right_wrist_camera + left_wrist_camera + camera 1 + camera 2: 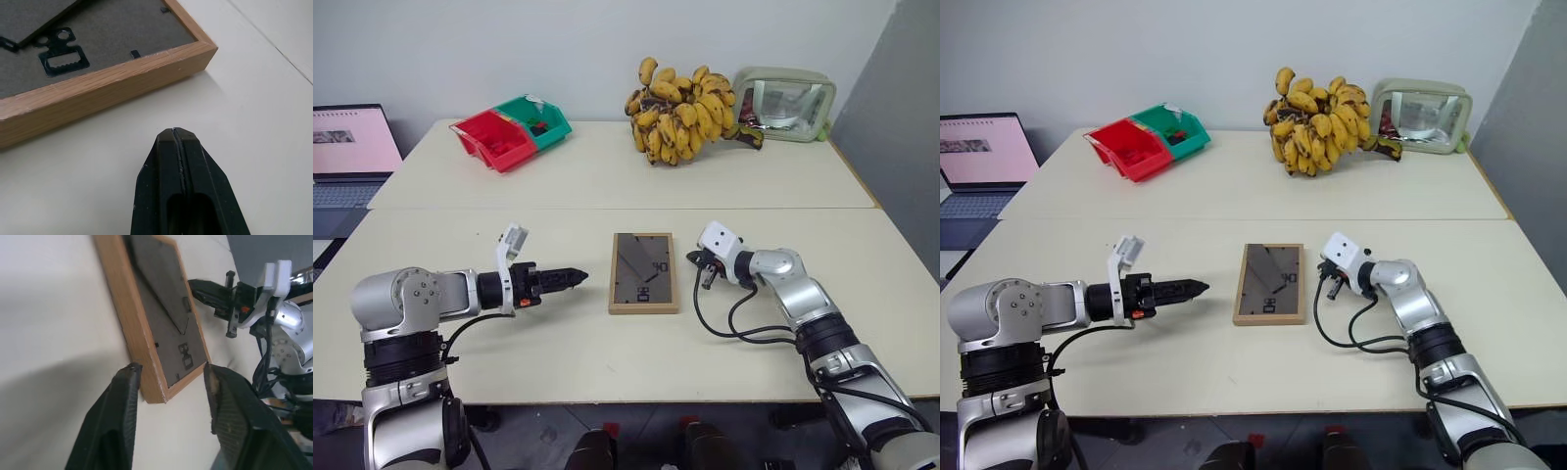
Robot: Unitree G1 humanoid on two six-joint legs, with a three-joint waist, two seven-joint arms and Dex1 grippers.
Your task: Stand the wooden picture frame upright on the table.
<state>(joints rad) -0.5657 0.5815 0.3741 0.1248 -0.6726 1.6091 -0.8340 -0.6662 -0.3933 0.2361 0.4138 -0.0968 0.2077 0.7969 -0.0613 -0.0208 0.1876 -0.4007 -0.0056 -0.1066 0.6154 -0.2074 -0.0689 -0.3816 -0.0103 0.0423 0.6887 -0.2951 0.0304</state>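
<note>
The wooden picture frame lies flat on the near slab of the table, dark back and folded stand facing up. My left gripper hovers just left of it, pointing at its left edge. In the left wrist view its fingers stand open around the near corner of the frame without touching it. On the frame's right side my right gripper is shut and empty. Its tip sits a short gap off the light-wood edge.
On the far slab stand a big bunch of bananas, a red bin joined to a green bin, and a green-rimmed clear pouch. A laptop sits off the table's left side. A seam joins the slabs.
</note>
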